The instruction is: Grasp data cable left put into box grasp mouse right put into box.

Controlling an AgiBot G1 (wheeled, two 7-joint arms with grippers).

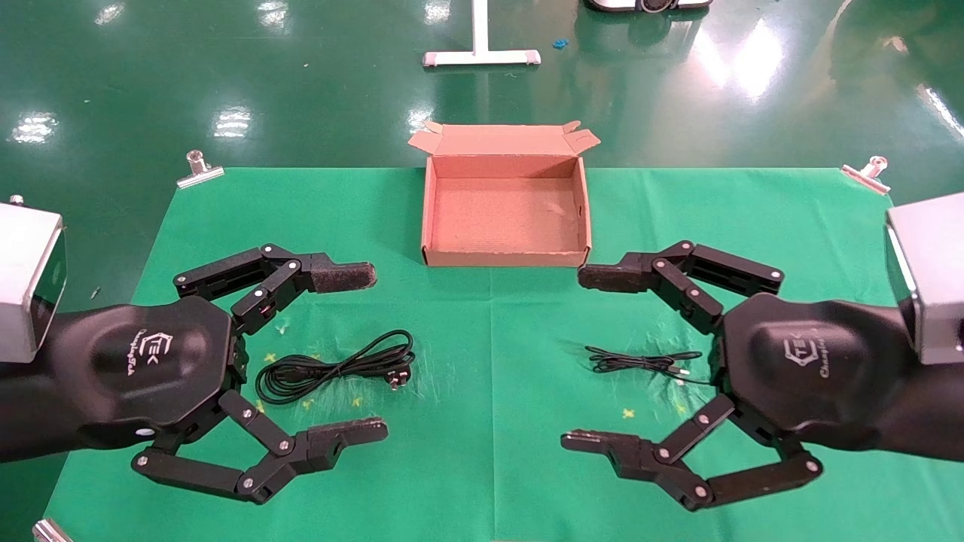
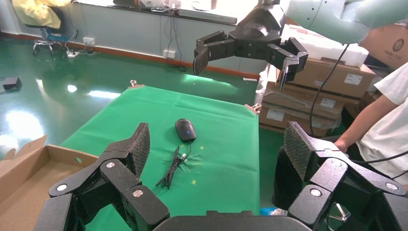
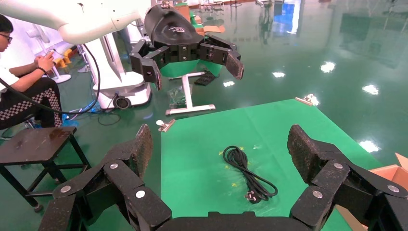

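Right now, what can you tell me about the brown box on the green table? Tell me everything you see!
The box is shallow, rectangular and looks like brown corrugated cardboard. Its lid flap stands open at the far side, with small tabs at the corners. Nothing is inside. It sits flat on the green cloth, at the far middle of the table, between and beyond both grippers. Nothing touches it but the cloth.

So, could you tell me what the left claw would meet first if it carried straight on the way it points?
Probably the right claw: it faces the left claw across the table, above the mouse. Depth is uncertain.
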